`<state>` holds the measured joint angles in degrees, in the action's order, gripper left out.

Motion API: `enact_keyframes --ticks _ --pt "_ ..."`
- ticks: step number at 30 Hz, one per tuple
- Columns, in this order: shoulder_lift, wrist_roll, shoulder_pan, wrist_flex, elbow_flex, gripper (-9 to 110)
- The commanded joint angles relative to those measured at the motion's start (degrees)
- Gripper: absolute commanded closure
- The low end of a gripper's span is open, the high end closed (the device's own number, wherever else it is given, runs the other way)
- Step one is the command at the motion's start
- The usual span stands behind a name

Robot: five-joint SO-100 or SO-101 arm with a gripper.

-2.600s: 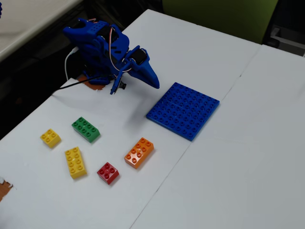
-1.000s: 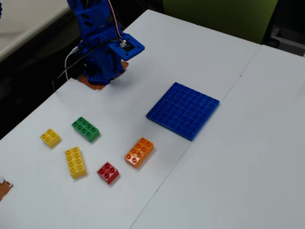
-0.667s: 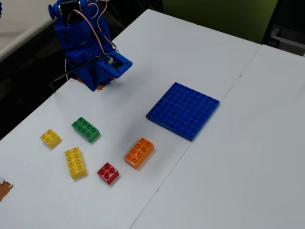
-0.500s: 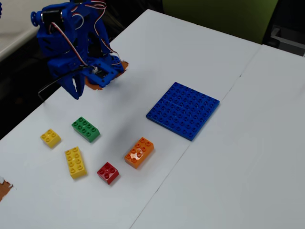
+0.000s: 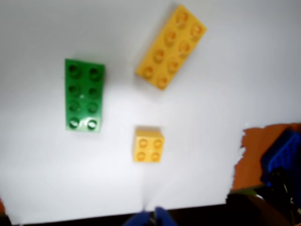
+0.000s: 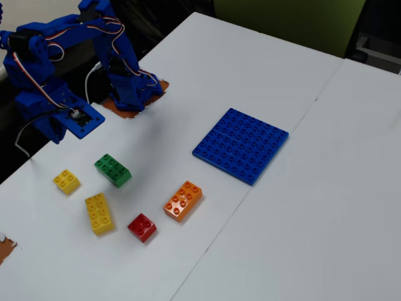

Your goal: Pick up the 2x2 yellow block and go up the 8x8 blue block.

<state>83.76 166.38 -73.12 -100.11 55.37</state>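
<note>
The 2x2 yellow block (image 6: 66, 180) lies near the table's left edge in the fixed view. In the wrist view the 2x2 yellow block (image 5: 148, 144) sits just above centre-bottom, a short way ahead of my gripper (image 5: 150, 219). Its two blue tips show slightly apart at the bottom edge with nothing between them. In the fixed view my gripper (image 6: 55, 134) hangs above the table's left edge, up and back from the yellow block and not touching it. The 8x8 blue block (image 6: 241, 144) lies flat at the table's middle, far to the right.
A green brick (image 6: 113, 170) and a long yellow brick (image 6: 99, 213) flank the small yellow one. A red brick (image 6: 142, 227) and an orange brick (image 6: 183, 200) lie further right. The arm's base (image 6: 128, 94) stands at the back left. The table edge runs just under the gripper.
The arm has unfolded from its rest pose at the base and swung left, out over the table's left edge above the bricks. No brick has moved.
</note>
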Motion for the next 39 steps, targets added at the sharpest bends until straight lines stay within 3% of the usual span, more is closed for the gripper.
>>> enact_keyframes --ticks 1,13,17,21,39 --pt "-1.32 1.58 -2.99 -0.44 -5.1 101" --pt "-7.82 -1.76 -8.0 3.52 -2.99 100" --pt "-9.14 -3.16 -7.29 5.01 -2.2 87" --pt "-10.28 -4.48 -6.94 6.59 -2.11 82" --pt "-21.97 -6.24 -4.83 17.49 -2.11 79"
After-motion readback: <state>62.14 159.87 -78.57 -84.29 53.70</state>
